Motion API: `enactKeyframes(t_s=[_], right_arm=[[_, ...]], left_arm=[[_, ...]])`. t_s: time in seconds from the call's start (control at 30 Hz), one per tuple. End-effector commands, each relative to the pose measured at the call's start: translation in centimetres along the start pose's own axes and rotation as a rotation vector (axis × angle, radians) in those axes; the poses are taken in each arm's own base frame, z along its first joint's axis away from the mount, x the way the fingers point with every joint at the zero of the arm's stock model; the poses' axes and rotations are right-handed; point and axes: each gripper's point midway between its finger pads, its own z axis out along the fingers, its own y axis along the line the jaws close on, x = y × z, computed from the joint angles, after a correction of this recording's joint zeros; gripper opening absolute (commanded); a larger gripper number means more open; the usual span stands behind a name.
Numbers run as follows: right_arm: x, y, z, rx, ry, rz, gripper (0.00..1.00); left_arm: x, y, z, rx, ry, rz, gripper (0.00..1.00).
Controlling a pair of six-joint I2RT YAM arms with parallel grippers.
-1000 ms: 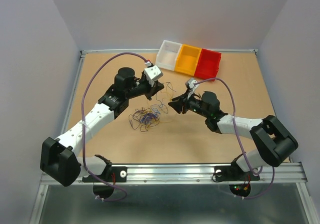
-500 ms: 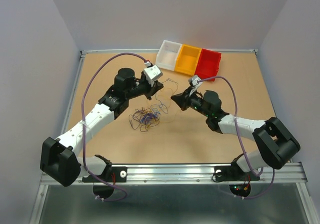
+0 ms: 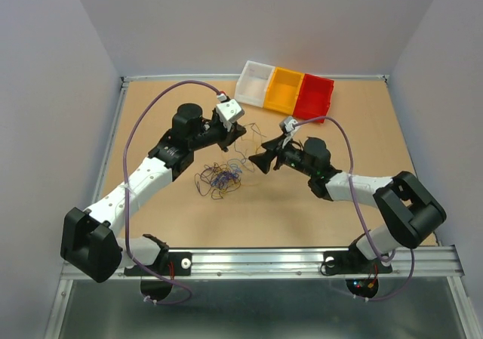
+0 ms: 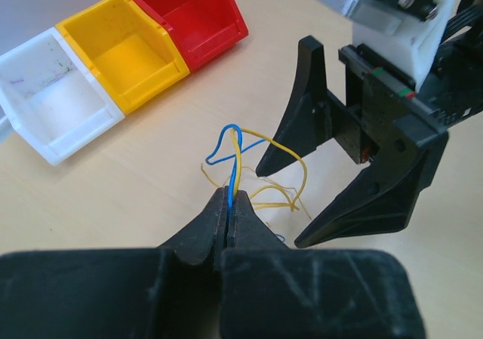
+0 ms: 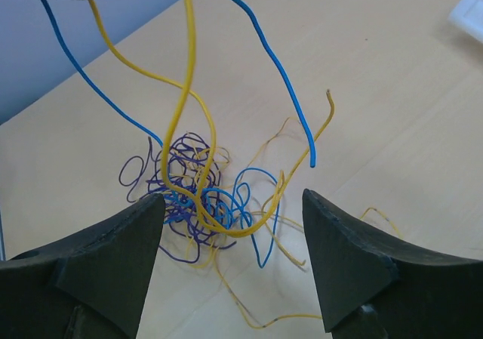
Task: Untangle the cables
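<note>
Left gripper [image 4: 229, 201] is pinching blue and yellow cables [image 4: 235, 158], plain only from its wrist; right gripper [image 5: 232, 198] is gaping wide before them.

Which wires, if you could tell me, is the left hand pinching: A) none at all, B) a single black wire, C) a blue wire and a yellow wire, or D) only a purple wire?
C: in the left wrist view the left hand is closed on a blue wire and a yellow wire that rise from between its fingers.
</note>
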Motion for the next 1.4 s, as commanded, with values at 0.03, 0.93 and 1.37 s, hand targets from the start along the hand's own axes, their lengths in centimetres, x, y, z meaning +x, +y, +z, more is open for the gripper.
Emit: enactKeyframes(t_s=[0.03, 0.93, 1.37], right_arm=[[-3.7, 0.6, 1.8, -0.049, -0.105, -0.027, 0.74], [-8.0, -7.6, -2.6, 0.552, -0.16, 0.081, 0.01], [-10.1, -3.4, -1.2, 0.335, -0.1, 0.046, 0.0]], left_arm=[[-2.0, -0.5, -0.6, 0.023, -0.064, 0.025, 0.0], [-0.2, 8.6, -2.1, -0.204, -0.077, -0.144, 0.73], [3.4, 0.9, 2.4, 0.2, -0.01, -0.078, 0.89]])
